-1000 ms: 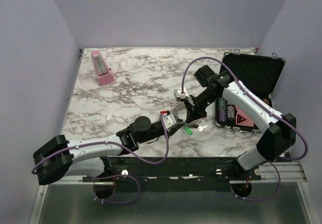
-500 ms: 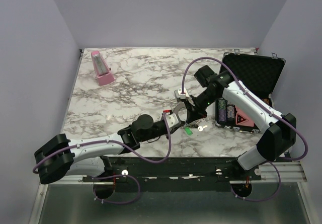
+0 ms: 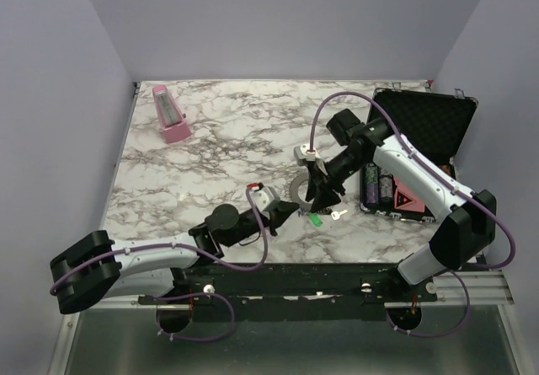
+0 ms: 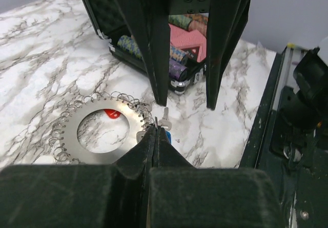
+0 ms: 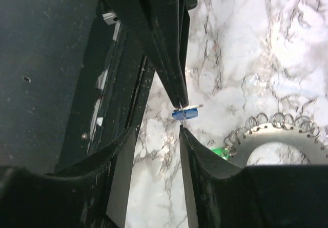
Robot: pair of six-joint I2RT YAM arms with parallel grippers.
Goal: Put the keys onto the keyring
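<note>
Blue key (image 5: 184, 113) now in left tool (image 4: 155, 129)

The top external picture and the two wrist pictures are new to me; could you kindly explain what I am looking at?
These are two robot arms, a left arm and a right arm, bolted at the near edge of a marble-patterned table. The wide picture comes from a fixed camera above and behind them. The other two come from a camera on each wrist, looking along that arm's own fingers.

On the table lie a pink metronome, an open black case with chips in it, the toothed grey keyring, a green-headed key and a small pale key.

The left end effector is shut on a tiny blue-headed key, close to the keyring's rim. The right end effector hangs open just opposite, holding nothing.
</note>
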